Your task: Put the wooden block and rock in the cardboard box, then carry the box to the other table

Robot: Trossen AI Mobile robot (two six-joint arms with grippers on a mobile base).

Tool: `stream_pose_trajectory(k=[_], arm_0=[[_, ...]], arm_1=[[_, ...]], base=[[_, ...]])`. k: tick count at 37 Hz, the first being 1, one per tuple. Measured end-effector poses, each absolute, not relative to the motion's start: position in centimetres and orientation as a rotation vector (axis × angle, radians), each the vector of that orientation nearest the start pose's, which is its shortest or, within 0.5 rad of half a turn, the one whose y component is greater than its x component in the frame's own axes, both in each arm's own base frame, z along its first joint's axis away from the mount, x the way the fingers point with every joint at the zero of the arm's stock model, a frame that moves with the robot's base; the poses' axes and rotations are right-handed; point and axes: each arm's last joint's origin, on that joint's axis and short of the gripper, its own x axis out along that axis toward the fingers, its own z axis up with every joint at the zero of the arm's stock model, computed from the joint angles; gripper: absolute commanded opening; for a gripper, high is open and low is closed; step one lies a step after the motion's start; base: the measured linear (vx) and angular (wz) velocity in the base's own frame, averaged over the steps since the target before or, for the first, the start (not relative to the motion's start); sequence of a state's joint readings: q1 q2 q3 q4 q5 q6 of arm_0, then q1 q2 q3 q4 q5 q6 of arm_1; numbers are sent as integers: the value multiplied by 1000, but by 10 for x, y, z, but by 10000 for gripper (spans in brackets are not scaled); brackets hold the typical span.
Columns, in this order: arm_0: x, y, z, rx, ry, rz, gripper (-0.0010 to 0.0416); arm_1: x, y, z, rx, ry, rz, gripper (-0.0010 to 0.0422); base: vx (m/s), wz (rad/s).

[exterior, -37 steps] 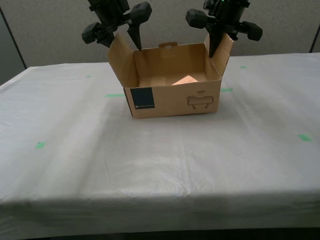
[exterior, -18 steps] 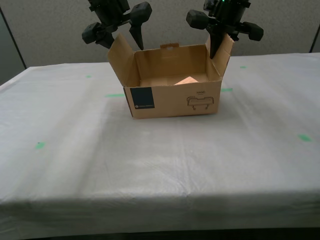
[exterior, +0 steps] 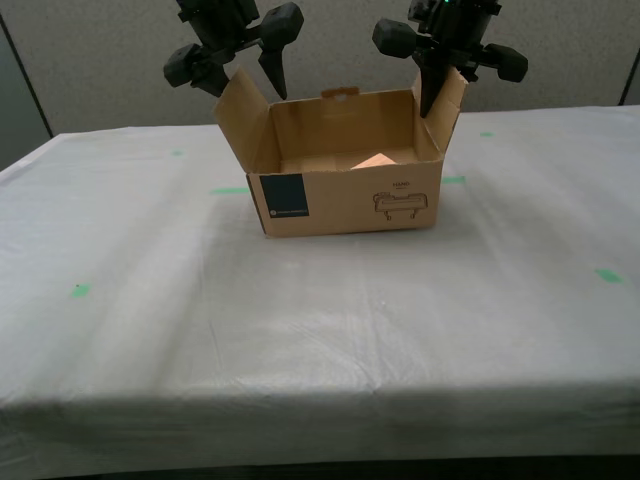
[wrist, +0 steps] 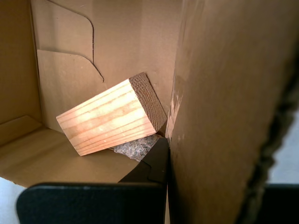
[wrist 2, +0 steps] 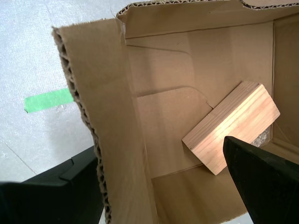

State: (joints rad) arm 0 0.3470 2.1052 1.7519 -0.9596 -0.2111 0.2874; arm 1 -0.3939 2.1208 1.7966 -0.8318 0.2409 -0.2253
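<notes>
Change: almost none over the last second; the box (exterior: 345, 200) sits as before on the white-cloth table (exterior: 300, 330).
Meaning: the box isn't being carried right now; my tools are at its side flaps.
My first tool (exterior: 437, 95): seems clamped on the side flap at the exterior view's right.
My second tool (exterior: 245, 85): fingers spread astride the opposite flap, not pinching.
Block (wrist: 110, 116): inside the box, tilted.
Rock (wrist: 135, 148): under the block, seen only by the wrist views.
</notes>
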Motion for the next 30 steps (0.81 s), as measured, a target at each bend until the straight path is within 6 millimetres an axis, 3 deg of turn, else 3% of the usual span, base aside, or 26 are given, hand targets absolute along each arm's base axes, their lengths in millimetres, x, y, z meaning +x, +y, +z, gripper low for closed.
stream_pose_trajectory(k=[16,20,30], arm_0=[[402,148,209,155,1390,265,10],[404,143,209,166,1387,258,59],[408,137,209,153,1361,225,249]], arm_1=[[411,-178,220,-104,1221,-428,304],[412,-178,220,-104,1219,-428,304],[412,-178,220,-105,1215,-429,304]], base=[[0,0],[0,0],[0,0]])
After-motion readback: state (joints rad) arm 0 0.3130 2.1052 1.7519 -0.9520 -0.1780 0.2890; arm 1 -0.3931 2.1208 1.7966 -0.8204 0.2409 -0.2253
